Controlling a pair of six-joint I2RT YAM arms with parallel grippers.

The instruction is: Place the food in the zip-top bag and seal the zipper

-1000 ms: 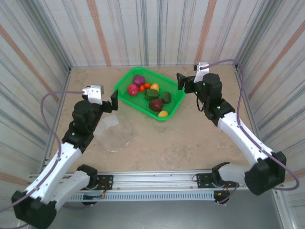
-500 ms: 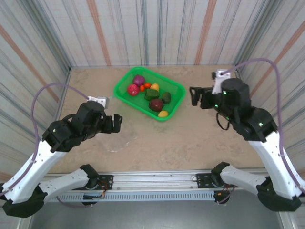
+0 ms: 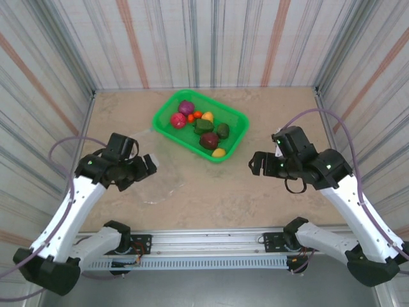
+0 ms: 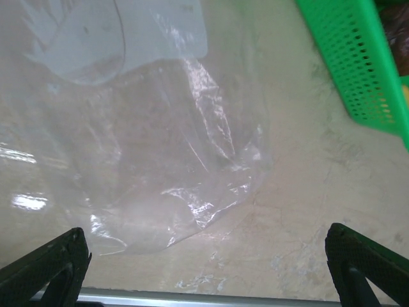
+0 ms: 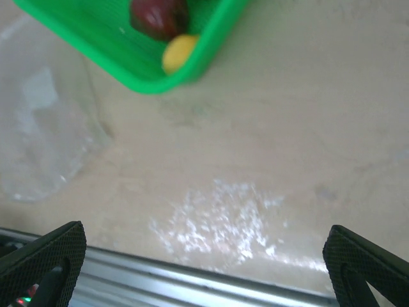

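The food (image 3: 203, 126), small purple, red, orange, yellow, green and maroon toys, lies in the green mesh basket (image 3: 238, 118). A maroon piece (image 5: 158, 16) and a yellow one (image 5: 179, 52) sit in the basket's corner in the right wrist view. The zip-top bag (image 3: 160, 184) lies flat and empty on the table, left of the basket. My left gripper (image 3: 142, 171) hovers open over the bag (image 4: 160, 147), whose whitish end (image 4: 128, 32) points away; I cannot make out the slider. My right gripper (image 3: 255, 164) hangs open over bare table right of the basket, holding nothing.
The tan table (image 3: 268, 192) is walled by striped panels on three sides. A metal rail (image 3: 204, 242) runs along the near edge. The basket's corner (image 4: 358, 64) shows in the left wrist view, and the bag (image 5: 45, 134) at the left of the right wrist view.
Both arms have drawn back from the basket toward the near edge. The left gripper now hangs over the bag, the right one over bare table. Nothing was picked up.
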